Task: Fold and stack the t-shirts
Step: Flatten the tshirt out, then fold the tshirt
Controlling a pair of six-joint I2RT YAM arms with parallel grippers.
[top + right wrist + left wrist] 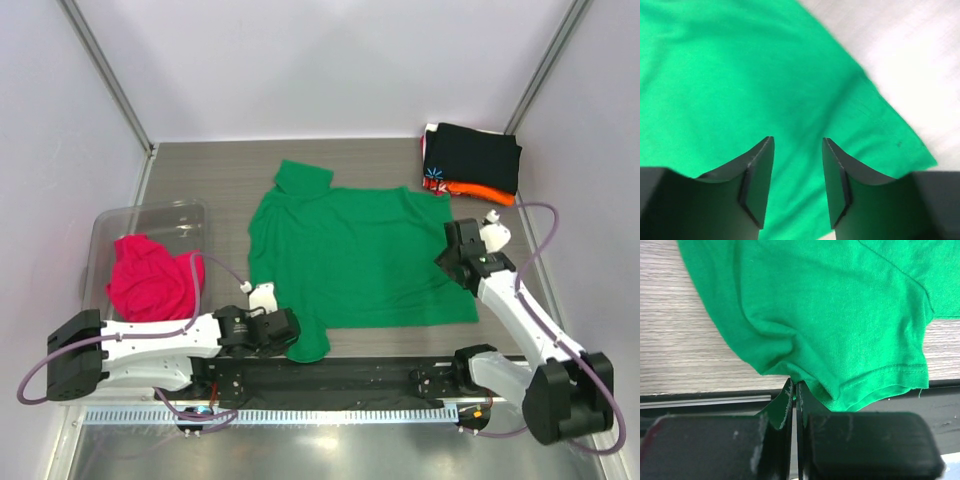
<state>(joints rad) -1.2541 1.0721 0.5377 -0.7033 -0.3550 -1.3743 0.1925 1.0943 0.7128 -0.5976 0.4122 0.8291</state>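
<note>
Right at the table's (200, 175) near edge, the left hand (794, 384) is closed tight on the green t-shirt (350, 250) beside its near left sleeve, the cloth creasing toward the tips, though how much fabric they catch is hidden. Further out, the right hand (798, 142) stands half open with nothing in it just above the shirt's right edge, its view blurred; the shirt itself lies spread flat mid-table. Off to the left a pink t-shirt (150, 278) lies bunched in a clear bin (150, 212), and in the far right corner a black t-shirt (480, 152) tops a folded stack (470, 170), the orange t-shirt (492, 193) and red-patterned t-shirt (436, 180) beneath showing only as edges.
</note>
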